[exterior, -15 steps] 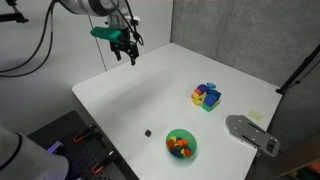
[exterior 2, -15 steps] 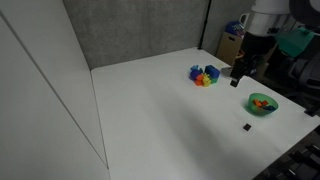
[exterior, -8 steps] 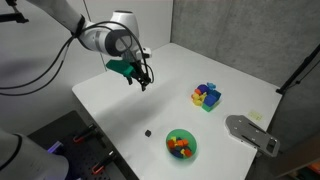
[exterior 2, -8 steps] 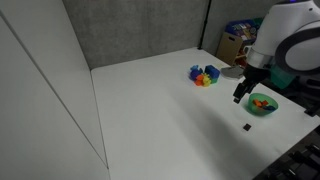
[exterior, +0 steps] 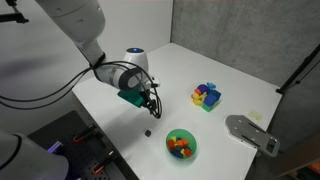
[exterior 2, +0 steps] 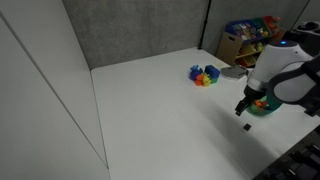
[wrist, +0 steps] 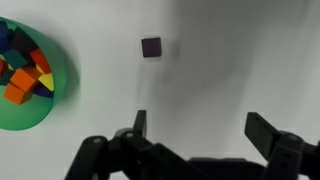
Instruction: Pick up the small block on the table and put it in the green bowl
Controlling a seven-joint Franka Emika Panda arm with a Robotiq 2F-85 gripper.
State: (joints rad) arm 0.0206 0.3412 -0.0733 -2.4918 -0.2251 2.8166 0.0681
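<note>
I have the tool (wrist: 200,128) hanging wide open, empty, still well above the small block (wrist: 151,47), on its way down to it.

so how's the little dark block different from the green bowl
Colour: the small block is nearly black, the green bowl bright green. Size: the block is far smaller than the bowl. Shape: the block is a cube, the bowl is round with a low rim. State: the block lies alone, while the bowl holds coloured pieces. Both rest on the white table, apart from each other.
</note>
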